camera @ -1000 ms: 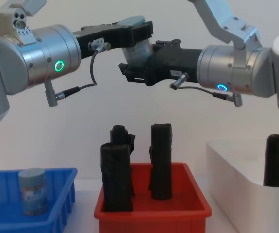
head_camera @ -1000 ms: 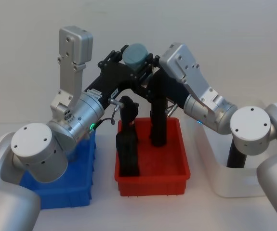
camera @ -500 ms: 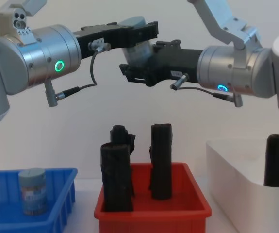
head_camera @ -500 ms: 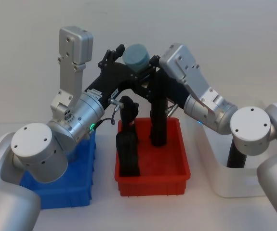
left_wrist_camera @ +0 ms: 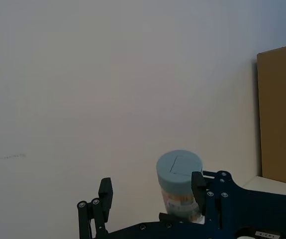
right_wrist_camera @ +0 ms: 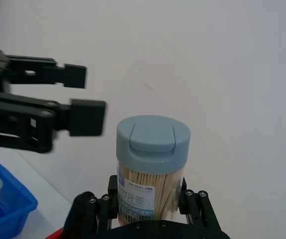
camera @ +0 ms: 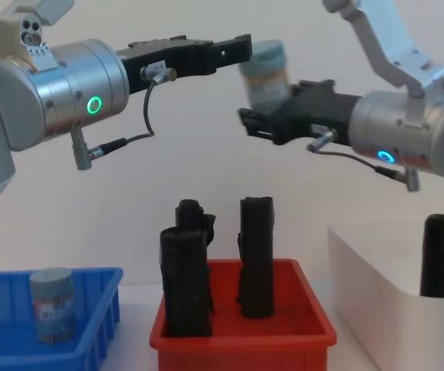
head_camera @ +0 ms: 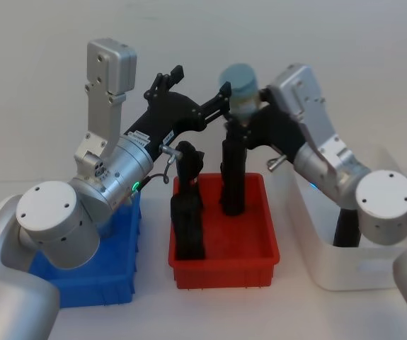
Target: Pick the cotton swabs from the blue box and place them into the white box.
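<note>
Jaws of the right gripper (camera: 266,122): closed around the lower half of one tub of cotton swabs (camera: 264,73), upright, high in the upper middle of the chest view, above the gap between the red bin and the white box. Jaws of the left gripper (head_camera: 197,91): spread wide and empty, just left of that tub in the head view, not touching it. Reads as a hand-over already made, with the carry to the right under way.

Then, by size:

White box (camera: 376,286), lower right of the chest view: holds one black roll (camera: 442,255) standing upright by its near side. No tub visible inside, though much of its floor is hidden behind the near wall.

Red bin (camera: 245,336), bottom middle: holds three tall black rolls (camera: 256,255), upright, no part of the task.

Blue box (camera: 90,277), bottom left: holds a second tub of cotton swabs (camera: 52,304), upright near its middle, untouched.

Judging progress: no delivery visibly finished yet. First tub lifted clear of the blue box and roughly halfway across, well above every bin. Left to do: swing right until over the white box, lower, release; then fetch the second tub from the blue box and repeat. Cannot tell whether more tubs sit behind the left arm in the head view.
</note>
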{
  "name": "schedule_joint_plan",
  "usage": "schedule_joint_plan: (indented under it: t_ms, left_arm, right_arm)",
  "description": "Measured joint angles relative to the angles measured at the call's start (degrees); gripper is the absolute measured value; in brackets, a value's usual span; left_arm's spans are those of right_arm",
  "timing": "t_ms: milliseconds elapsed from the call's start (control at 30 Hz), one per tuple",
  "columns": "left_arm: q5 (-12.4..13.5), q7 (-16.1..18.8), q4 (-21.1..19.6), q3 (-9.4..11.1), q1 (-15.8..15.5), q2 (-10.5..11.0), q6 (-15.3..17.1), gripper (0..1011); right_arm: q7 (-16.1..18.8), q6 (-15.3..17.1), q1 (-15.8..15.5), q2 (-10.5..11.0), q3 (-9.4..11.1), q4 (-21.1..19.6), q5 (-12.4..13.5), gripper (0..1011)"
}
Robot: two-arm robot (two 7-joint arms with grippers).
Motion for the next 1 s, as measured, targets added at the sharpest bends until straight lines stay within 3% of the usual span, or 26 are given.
schedule_joint_plan:
  t_ms: [600,1000]
  left_arm:
    - [0.0,0.0,0.0,0.0,0.0,0.0,0.0,1004]
    - [0.0,0.0,0.0,0.0,0.0,0.0,0.0,1004]
  right_arm:
    - [-12.7,3.1,-4.1,2.2,3.3,-1.2,7.4,646]
    - [-22.0,5.1,-5.1,2.6,5.6,1.0,13.2,646]
